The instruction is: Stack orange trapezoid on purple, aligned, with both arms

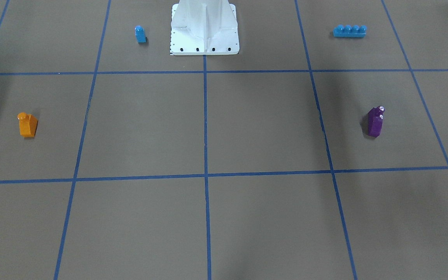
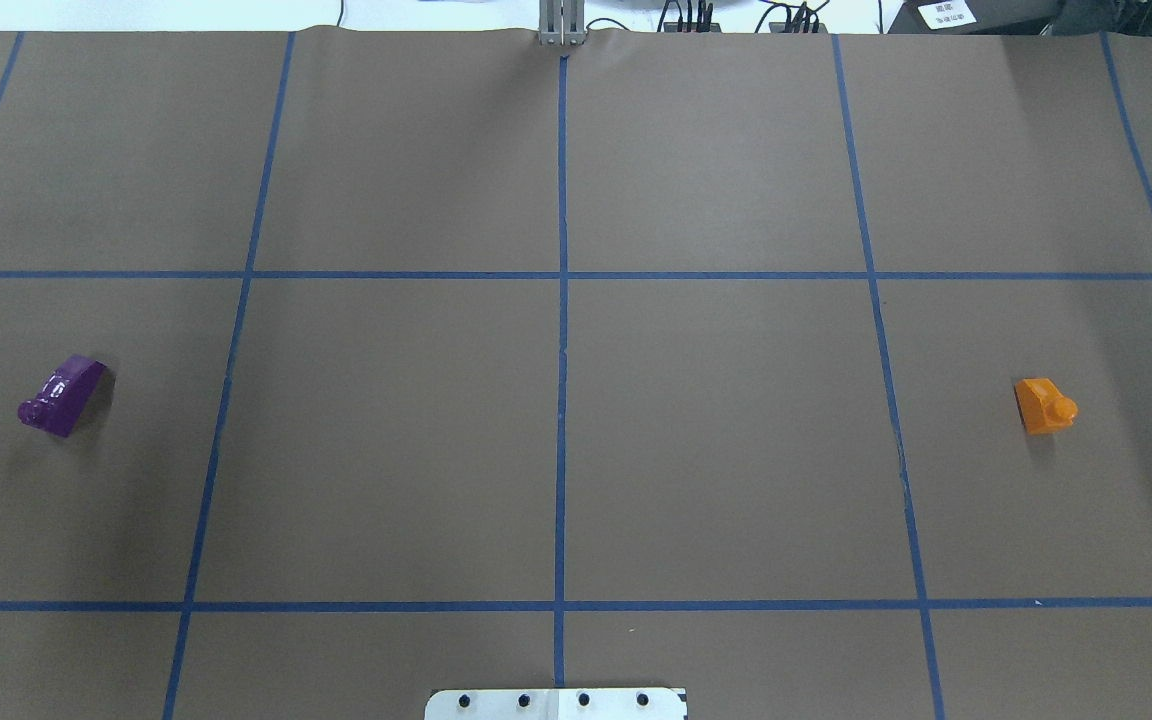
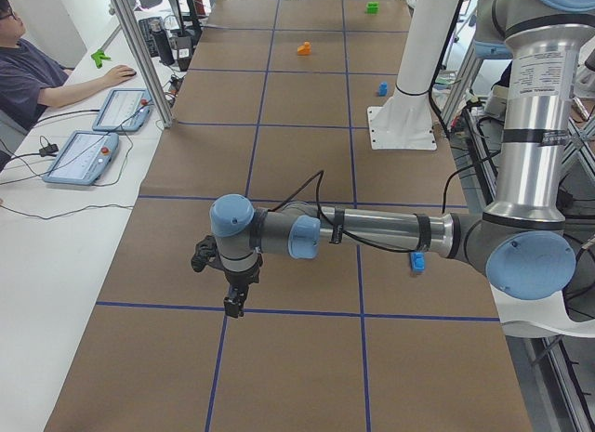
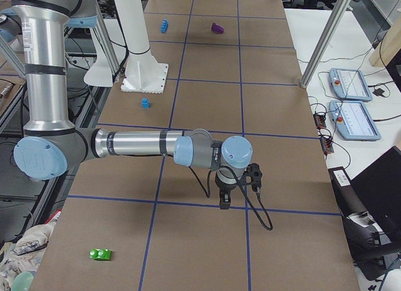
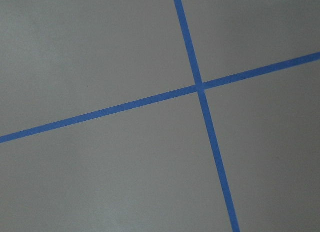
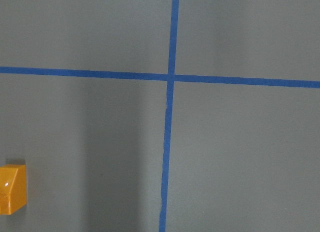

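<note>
The orange trapezoid (image 1: 27, 125) lies on its side on the brown table on my right side, also seen in the overhead view (image 2: 1044, 405) and at the left edge of the right wrist view (image 6: 11, 194). The purple brick (image 1: 375, 121) lies on my left side (image 2: 61, 394). My left gripper (image 3: 232, 308) hangs over a tape crossing; I cannot tell if it is open or shut. My right gripper (image 4: 223, 205) hangs likewise; I cannot tell its state. Both are empty-looking and apart from the bricks. The left wrist view shows only table and tape.
A small blue one-stud brick (image 1: 140, 34) and a long blue four-stud brick (image 1: 349, 30) sit near the white pedestal base (image 1: 204, 46). A green brick (image 4: 100, 254) lies at the table's right end. An operator (image 3: 37, 74) sits with tablets beside the table.
</note>
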Tool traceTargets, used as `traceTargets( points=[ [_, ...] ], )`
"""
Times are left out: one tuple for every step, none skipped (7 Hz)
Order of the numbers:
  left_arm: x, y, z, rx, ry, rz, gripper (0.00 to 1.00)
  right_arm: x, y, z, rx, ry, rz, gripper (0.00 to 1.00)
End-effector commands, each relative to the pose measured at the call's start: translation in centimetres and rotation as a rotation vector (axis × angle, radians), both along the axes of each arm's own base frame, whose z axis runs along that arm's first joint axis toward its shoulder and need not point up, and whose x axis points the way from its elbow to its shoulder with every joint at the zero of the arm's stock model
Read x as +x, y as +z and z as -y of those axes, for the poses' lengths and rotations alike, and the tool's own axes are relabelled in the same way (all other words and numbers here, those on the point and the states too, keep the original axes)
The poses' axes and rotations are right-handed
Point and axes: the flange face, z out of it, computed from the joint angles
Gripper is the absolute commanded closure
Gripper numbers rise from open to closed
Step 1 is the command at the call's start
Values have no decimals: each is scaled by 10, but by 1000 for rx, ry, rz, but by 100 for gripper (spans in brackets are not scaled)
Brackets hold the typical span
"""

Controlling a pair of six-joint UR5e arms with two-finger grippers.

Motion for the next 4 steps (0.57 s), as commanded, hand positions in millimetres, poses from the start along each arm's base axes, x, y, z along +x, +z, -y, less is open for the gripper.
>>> traceTargets(
  points=[
    [30, -48, 10, 55, 0, -23, 0, -1, -8, 4, 13, 2, 1, 0],
    [67, -78, 6, 58, 3, -46, 0, -2, -14, 7, 21, 5, 3, 0],
    [86, -95, 1, 7, -8, -140, 0, -2, -30, 20, 54, 5, 2, 0],
    [107, -107, -2, -78, -101, -186, 0, -2, -42, 27, 75, 5, 8, 0]
  ],
)
